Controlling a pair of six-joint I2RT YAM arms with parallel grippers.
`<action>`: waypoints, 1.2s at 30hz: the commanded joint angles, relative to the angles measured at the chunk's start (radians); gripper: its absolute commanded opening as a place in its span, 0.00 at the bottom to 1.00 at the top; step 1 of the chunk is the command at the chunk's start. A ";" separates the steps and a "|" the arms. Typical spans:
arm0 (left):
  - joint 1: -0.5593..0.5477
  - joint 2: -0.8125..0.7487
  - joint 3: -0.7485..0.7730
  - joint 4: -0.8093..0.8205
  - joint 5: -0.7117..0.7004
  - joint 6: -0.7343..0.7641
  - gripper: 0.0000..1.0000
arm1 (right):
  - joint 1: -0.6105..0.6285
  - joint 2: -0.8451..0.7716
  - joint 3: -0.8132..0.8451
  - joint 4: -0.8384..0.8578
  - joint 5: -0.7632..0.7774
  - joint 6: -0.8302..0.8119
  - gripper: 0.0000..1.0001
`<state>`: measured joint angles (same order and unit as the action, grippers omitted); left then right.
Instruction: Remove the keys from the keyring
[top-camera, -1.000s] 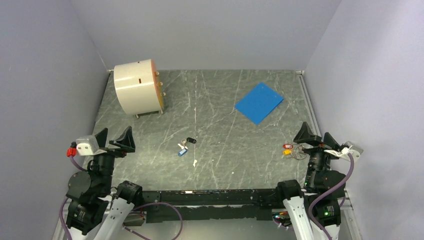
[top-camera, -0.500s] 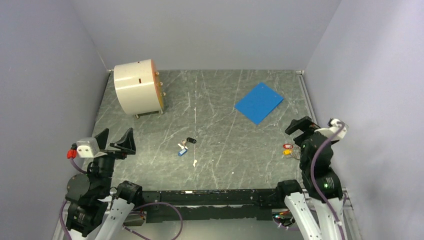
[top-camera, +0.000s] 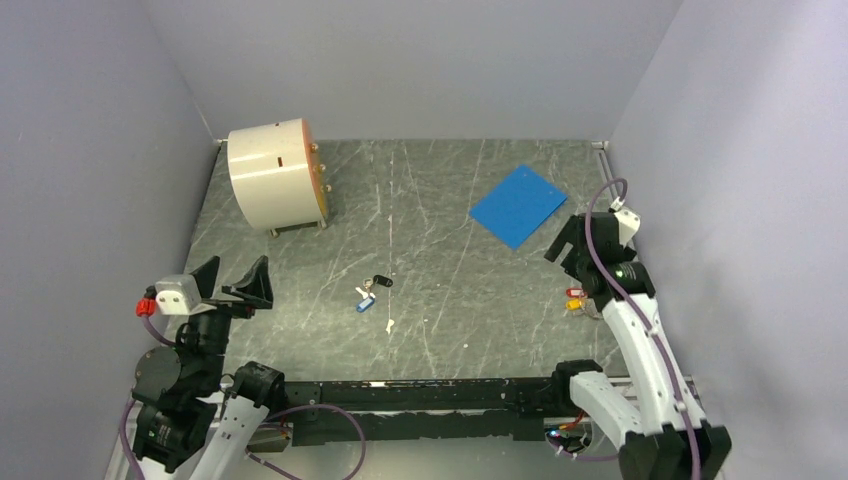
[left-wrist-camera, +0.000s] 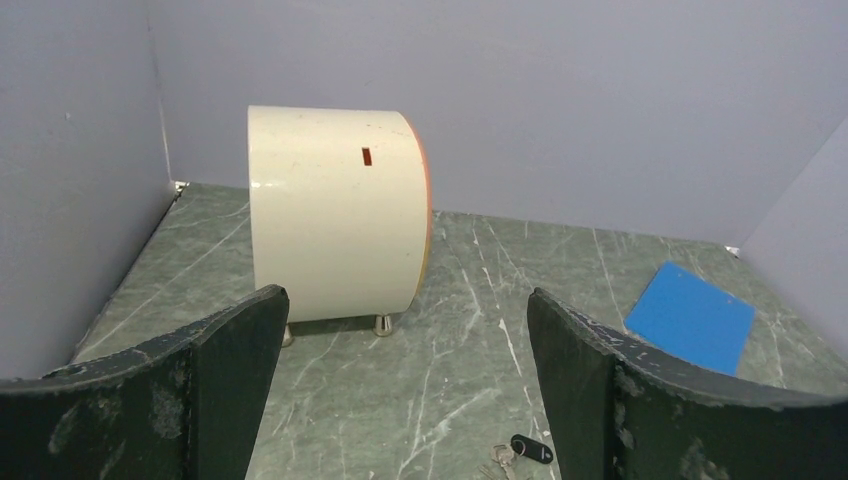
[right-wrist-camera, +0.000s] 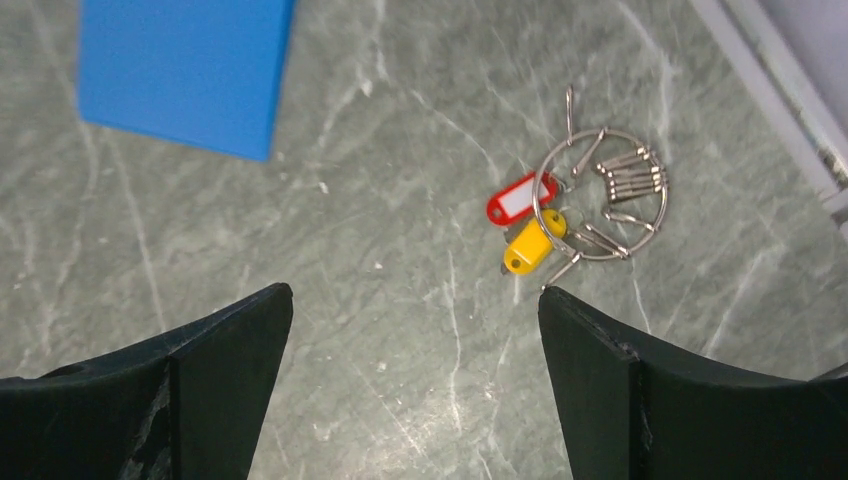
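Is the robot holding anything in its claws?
No, nothing is held. The left gripper and the right gripper are both open and empty. The keyring lies on the table, with no finger touching it.

Plain grey-lilac walls (top-camera: 420, 60) enclose a dark green marbled table (top-camera: 440, 270).

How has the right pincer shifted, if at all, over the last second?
Yes. The right pincer moved leftward and farther back in the top view, coming down towards the table, jaws open.
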<state>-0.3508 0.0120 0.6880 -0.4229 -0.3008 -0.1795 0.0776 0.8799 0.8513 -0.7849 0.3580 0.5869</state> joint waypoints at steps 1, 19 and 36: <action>-0.023 -0.003 -0.018 0.051 0.011 0.025 0.95 | -0.180 0.071 -0.049 0.040 -0.199 -0.005 0.95; -0.071 -0.009 -0.027 0.046 0.021 0.054 0.95 | -0.381 0.352 -0.117 0.250 -0.245 0.010 0.65; -0.113 -0.010 -0.028 0.044 0.015 0.063 0.95 | -0.432 0.533 -0.114 0.369 -0.240 0.028 0.42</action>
<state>-0.4545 0.0120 0.6655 -0.4149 -0.2932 -0.1421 -0.3477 1.3888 0.7074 -0.4637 0.1040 0.6106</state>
